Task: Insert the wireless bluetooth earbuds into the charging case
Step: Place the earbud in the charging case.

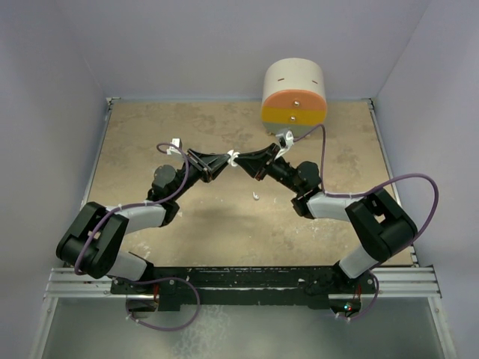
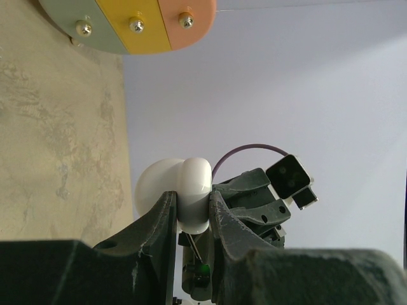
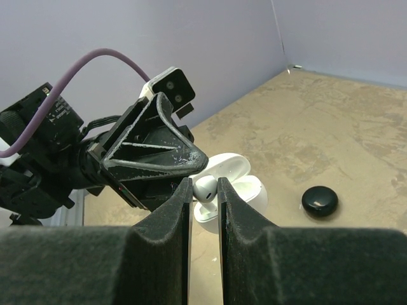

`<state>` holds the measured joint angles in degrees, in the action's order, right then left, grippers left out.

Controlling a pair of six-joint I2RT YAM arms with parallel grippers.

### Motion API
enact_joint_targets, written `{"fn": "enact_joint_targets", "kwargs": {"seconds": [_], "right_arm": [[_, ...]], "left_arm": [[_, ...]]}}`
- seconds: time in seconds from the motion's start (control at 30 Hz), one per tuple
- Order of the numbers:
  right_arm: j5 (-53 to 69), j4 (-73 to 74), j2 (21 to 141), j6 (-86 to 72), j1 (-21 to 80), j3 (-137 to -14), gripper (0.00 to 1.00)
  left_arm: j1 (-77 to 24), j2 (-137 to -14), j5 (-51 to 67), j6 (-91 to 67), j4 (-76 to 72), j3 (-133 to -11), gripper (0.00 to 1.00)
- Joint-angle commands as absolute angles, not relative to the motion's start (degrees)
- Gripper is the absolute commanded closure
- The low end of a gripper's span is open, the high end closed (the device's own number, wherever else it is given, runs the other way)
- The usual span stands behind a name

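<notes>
Pinching a white earbud (image 3: 205, 191), the right gripper (image 3: 205, 185) meets the open charging case (image 3: 240, 183) clamped in the left gripper (image 2: 193, 199).

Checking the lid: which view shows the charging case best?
Right wrist: the charging case faces the camera open, lid raised. Left wrist shows only its rounded shell in the left end effector; top external, a tiny white blob.

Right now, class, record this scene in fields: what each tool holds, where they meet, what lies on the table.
Left tool: shut on white charging case, lid open
Right tool: shut on white earbud, right by the open case
Meeting place: above the table's middle
On table: small white piece; black round disc
Far edge: orange-and-yellow drum
</notes>
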<state>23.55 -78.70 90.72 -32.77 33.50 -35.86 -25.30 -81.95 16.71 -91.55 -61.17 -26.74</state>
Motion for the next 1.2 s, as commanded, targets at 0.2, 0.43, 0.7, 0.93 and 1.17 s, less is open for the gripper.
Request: {"fn": "enact_joint_targets", "kwargs": {"seconds": [0.2, 0.43, 0.7, 0.93, 1.17], "right_arm": [[22.88, -79.74, 87.45, -31.37, 33.84, -34.56, 1.00], [22.24, -79.30, 86.50, -31.15, 33.80, -34.32, 1.00], [21.69, -79.10, 86.63, -31.06, 33.68, -34.20, 1.00], [21.40, -78.56, 86.34, -30.94, 33.70, -34.37, 1.00], [21.62, -78.67, 87.18, -30.92, 33.70, -34.54, 1.00]], "left_arm": [[-25.59, -80.42, 16.79, -91.55, -63.82, -26.15, 1.00], [-25.62, -80.74, 16.78, -90.90, -63.05, -25.93, 1.00], [-25.64, -80.53, 17.03, -91.06, -63.13, -25.81, 1.00], [-25.60, -80.34, 17.17, -90.85, -62.70, -25.33, 1.00], [-25.64, -79.39, 17.49, -90.84, -62.45, -25.63, 1.00]]}}
